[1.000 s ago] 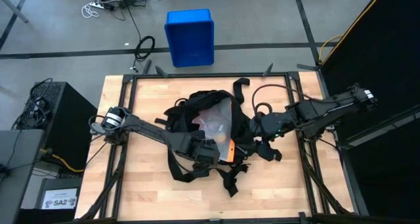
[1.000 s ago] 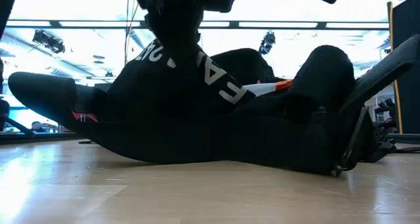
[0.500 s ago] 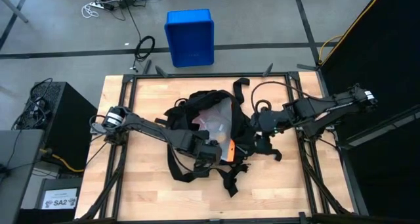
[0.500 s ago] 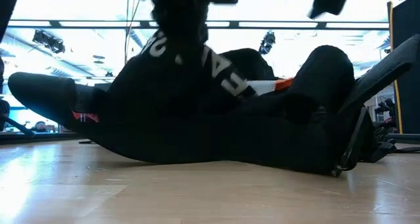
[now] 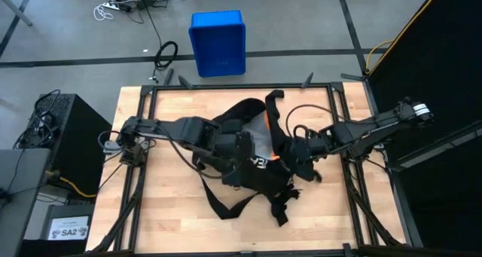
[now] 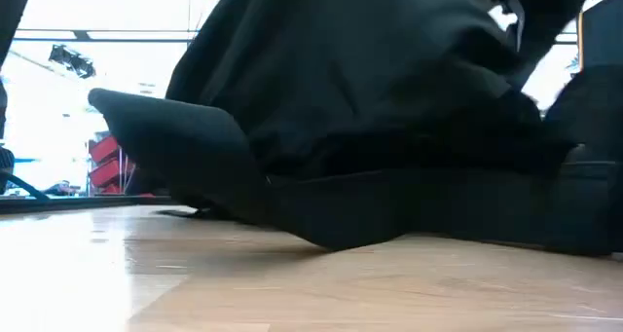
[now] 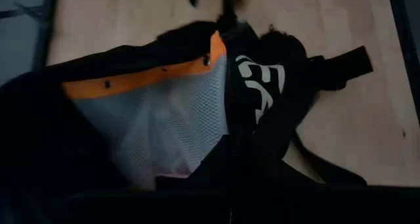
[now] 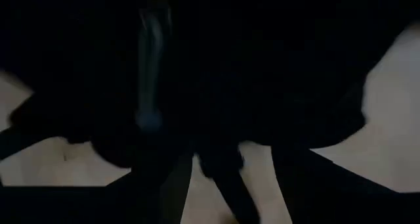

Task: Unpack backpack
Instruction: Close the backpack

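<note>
The backpack (image 5: 252, 160) is lying in the middle of the table (image 5: 169, 219), and it is now bunched up and lifted on one side, with its white letters facing up. A moment ago it was lying flatter and wide open, showing a pale bag inside; now that opening is folding over and the pale bag is hidden from above. The left gripper (image 5: 239, 153) is sitting on top of the backpack, and its fingers have just snapped together, pinching the black cloth, it seems. It has pulled up and back from where it was at the backpack's near edge. In the left wrist view an orange rim (image 7: 141, 76) and white mesh (image 7: 164, 129) are showing inside the backpack. The right gripper (image 5: 300, 153) is pressing against the backpack's far right side; its fingers are apart. The straps (image 5: 233, 200) are trailing toward the front of the table. A blue crate (image 5: 218, 42) is standing on the floor well behind the backpack. Nothing is out yet, so the unpacking is only starting.
</note>
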Available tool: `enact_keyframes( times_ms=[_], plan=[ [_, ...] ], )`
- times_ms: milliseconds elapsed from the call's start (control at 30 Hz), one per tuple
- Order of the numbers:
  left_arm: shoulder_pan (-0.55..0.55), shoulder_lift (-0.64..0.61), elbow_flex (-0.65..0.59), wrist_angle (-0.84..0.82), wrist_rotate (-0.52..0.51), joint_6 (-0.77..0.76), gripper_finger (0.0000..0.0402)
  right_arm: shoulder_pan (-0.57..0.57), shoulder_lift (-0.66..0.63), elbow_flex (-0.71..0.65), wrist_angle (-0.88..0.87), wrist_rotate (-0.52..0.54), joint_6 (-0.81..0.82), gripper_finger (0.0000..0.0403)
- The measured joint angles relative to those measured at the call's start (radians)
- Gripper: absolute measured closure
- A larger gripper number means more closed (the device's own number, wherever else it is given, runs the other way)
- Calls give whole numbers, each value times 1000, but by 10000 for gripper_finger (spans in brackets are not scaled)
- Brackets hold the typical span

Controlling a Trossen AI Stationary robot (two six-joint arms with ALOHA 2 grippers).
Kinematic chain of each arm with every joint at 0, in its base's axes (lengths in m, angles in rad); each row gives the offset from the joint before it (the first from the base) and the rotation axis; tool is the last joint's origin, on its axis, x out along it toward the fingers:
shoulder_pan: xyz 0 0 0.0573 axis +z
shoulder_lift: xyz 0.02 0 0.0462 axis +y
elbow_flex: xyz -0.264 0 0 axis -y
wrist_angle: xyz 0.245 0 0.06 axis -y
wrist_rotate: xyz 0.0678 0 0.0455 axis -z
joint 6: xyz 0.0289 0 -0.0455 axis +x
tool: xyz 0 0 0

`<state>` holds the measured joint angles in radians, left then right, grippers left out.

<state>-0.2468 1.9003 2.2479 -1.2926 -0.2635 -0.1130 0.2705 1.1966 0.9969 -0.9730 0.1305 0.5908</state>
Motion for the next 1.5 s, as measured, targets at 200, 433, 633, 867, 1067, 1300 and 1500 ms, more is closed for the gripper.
enact_keyframes(
  times_ms=[200,433,633,867,1067,1300,1500],
  plan=[
    [-2,-3,51,-56,6,-25,402,43,-33,-177,363,-3,64,195],
    [2,-11,51,-48,25,-56,402,134,-38,-235,711,109,18,172],
    [9,-11,51,-1,32,-52,402,167,-38,-291,684,225,20,136],
    [12,-11,65,-2,40,-80,402,168,-39,-297,632,285,79,105],
    [12,-29,65,-22,41,-125,402,194,-80,-258,567,221,94,103],
    [12,-33,67,-16,47,-134,402,240,-62,-259,434,309,94,104],
    [12,-34,67,14,74,-133,402,154,27,-281,562,342,86,101]
  ],
)
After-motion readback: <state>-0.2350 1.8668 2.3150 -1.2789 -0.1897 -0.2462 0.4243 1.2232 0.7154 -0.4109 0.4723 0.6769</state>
